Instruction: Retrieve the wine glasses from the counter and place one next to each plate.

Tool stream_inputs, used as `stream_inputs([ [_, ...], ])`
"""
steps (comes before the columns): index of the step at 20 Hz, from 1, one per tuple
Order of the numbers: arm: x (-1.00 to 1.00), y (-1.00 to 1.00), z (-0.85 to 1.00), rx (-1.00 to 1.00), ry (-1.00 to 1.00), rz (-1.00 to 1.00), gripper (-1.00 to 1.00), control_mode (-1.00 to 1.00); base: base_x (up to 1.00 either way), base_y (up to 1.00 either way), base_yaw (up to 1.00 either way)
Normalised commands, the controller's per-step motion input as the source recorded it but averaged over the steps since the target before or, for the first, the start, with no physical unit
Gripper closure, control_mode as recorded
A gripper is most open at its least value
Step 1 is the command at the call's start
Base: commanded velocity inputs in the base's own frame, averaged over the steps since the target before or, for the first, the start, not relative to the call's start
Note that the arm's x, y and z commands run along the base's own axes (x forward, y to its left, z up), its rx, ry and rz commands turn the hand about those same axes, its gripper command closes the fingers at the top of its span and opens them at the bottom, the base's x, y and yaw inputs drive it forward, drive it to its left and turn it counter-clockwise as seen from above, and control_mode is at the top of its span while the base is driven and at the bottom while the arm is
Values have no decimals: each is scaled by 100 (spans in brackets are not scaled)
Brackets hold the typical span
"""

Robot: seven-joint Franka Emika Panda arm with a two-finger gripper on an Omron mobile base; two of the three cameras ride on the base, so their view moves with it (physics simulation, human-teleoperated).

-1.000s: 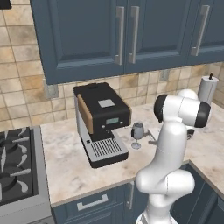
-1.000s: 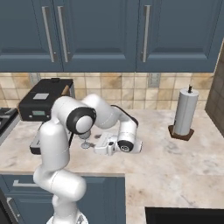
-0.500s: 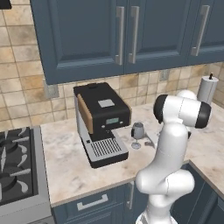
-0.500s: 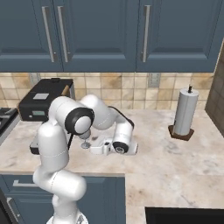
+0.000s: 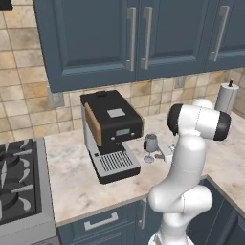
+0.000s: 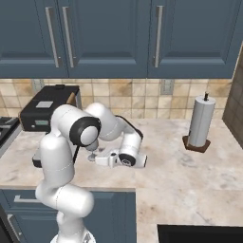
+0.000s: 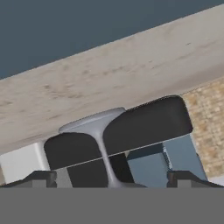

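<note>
One clear stemmed wine glass (image 5: 150, 143) stands upright on the beige marble counter (image 5: 81, 184), just right of the black coffee machine (image 5: 113, 125). My gripper (image 5: 157, 154) lies low and level over the counter, reaching at the glass from the right. In the hand view the gripper (image 7: 111, 180) is open, and the glass's thin stem (image 7: 105, 162) runs between the two fingertips without touching them; its round foot (image 7: 92, 123) lies ahead. In the right base view the gripper (image 6: 100, 160) sits at the foot of the glass (image 6: 92, 156), whose bowl my arm hides. The plates are out of view.
A paper towel roll (image 6: 200, 121) on a dark stand is at the right of the counter (image 6: 171, 166). A stove (image 5: 16, 184) borders the counter on the left. Navy wall cabinets (image 5: 143, 33) hang above, over tan tiles.
The hand has slid a little closer to the glass along the counter; the jaws have stayed open.
</note>
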Motion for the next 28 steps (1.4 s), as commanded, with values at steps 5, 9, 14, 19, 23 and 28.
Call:
stream_inputs([
  [5,7,0,-4,0,-14,0,-100,-100,0,0,0],
  [9,1,1,-20,0,-4,0,-100,-100,0,0,0],
  [14,14,6,-16,-1,-5,-1,-100,-100,0,0,0],
  [19,17,1,-7,0,-12,-1,-100,-100,0,0,0],
  [23,20,12,-23,0,-3,-1,-100,-100,0,0,0],
  [28,26,17,-22,-1,-1,-1,-100,-100,0,0,0],
])
